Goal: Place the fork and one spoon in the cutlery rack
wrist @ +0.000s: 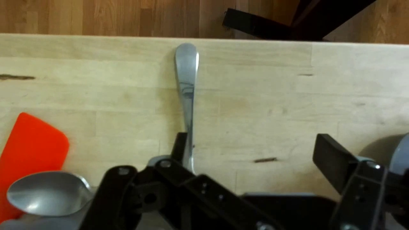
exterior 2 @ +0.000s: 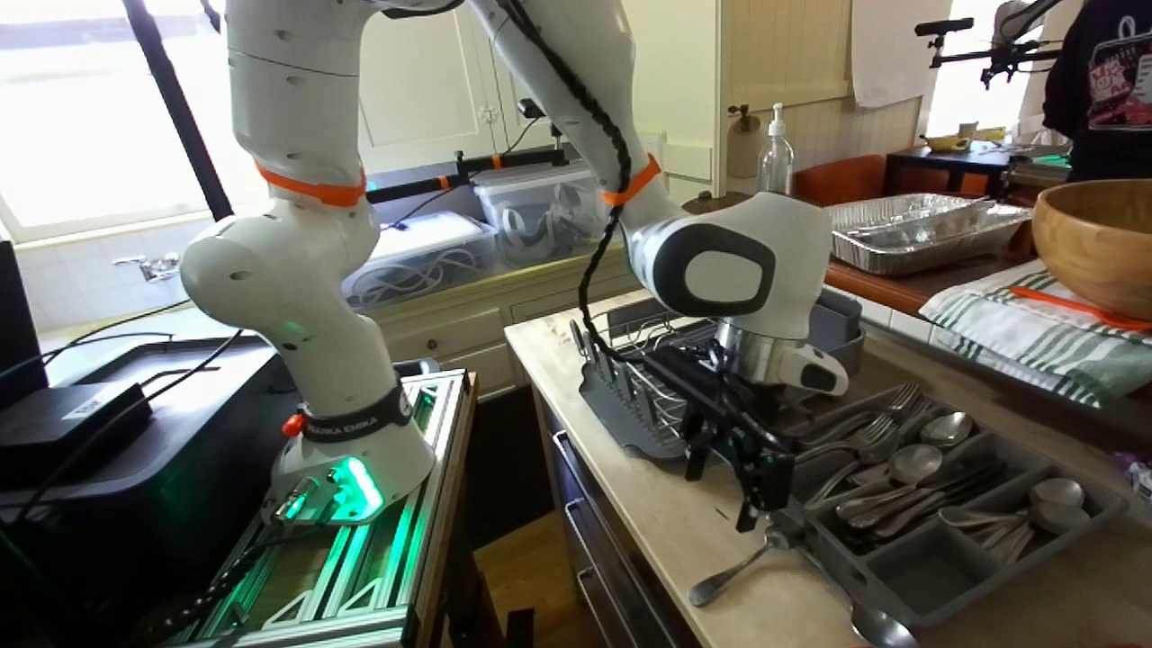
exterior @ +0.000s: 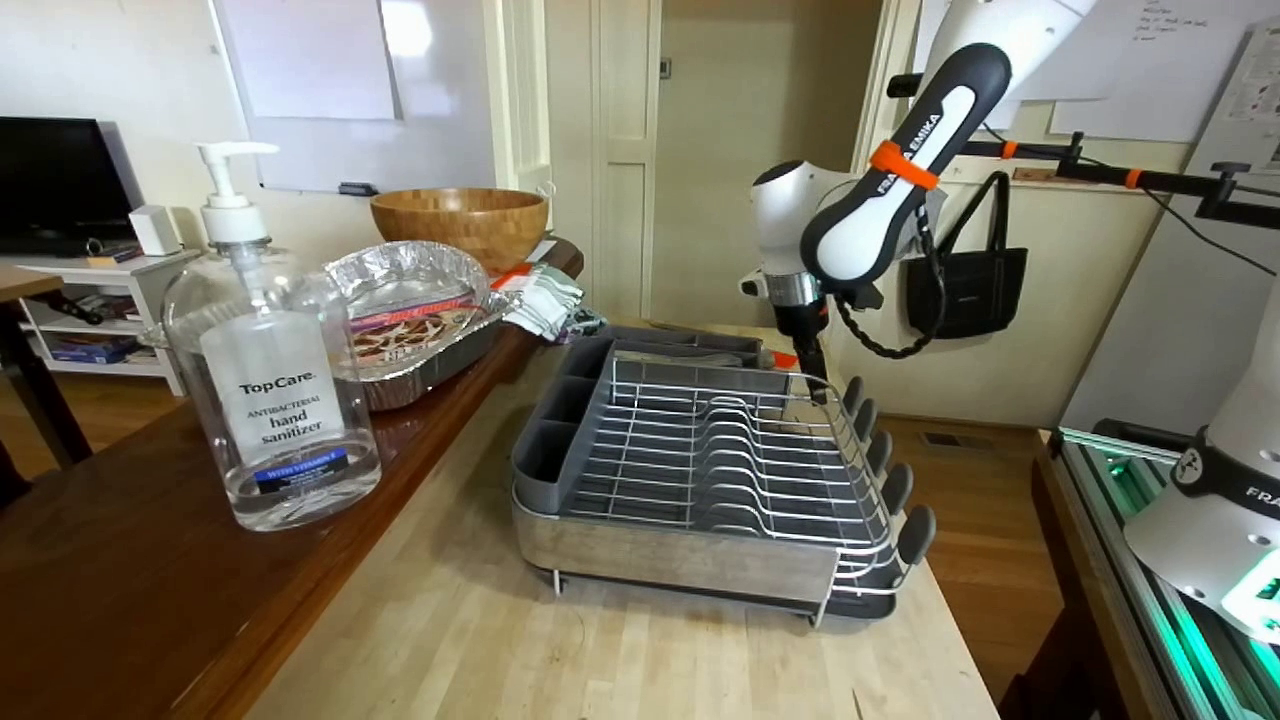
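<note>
A grey wire dish rack stands on the wooden table in both exterior views, partly behind the arm in an exterior view (exterior 2: 630,430). A silver utensil (wrist: 187,68) lies on the table, handle toward the edge. Its head is hidden by a finger in the wrist view, so I cannot tell whether it is the fork; it also shows in an exterior view (exterior 2: 733,574). A spoon (wrist: 49,193) lies by the orange spatula. My gripper (wrist: 252,139) is open and empty above the table, its left finger over the utensil; it also shows low beside the dish rack (exterior 2: 720,495).
The cutlery rack, a grey tray (exterior 2: 1026,569), holds several forks, spoons and knives beside the gripper. An orange spatula (wrist: 35,147) lies on the table. A raised brown counter bears a sanitizer bottle (exterior: 270,400), foil trays (exterior: 420,370), a towel (exterior 2: 1035,333) and a wooden bowl (exterior: 465,220).
</note>
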Available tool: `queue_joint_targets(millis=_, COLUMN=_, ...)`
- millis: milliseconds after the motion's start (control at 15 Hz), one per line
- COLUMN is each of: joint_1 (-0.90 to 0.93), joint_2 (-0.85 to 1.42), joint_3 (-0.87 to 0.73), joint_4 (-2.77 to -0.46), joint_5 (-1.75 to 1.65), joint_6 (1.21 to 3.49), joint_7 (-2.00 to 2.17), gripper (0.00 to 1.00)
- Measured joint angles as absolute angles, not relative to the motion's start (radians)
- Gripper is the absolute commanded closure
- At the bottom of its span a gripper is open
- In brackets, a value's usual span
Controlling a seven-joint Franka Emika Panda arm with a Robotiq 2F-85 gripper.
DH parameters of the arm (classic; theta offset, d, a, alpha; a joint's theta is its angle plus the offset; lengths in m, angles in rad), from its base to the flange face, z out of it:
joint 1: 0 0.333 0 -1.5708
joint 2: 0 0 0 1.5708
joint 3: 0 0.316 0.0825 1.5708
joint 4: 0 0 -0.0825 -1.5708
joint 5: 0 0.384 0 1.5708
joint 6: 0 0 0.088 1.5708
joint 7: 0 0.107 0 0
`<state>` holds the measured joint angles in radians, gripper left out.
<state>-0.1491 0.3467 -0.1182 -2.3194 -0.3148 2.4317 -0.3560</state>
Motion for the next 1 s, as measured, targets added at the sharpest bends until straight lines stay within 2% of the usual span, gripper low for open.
queue_joint_targets(millis=533, joint_1=-0.201, joint_2=0.332, joint_3=-0.126, joint_4=-2.443, joint_5=-0.204, joint_6=2.644, joint_7=-0.332, gripper=0.00)
queue_joint_targets(millis=1000, joint_1=-0.208, joint_2=0.330, joint_3=-0.113, joint_4=-2.439, joint_5=-0.152, joint_6=2.651, joint_7=-0.368, gripper=0.00)
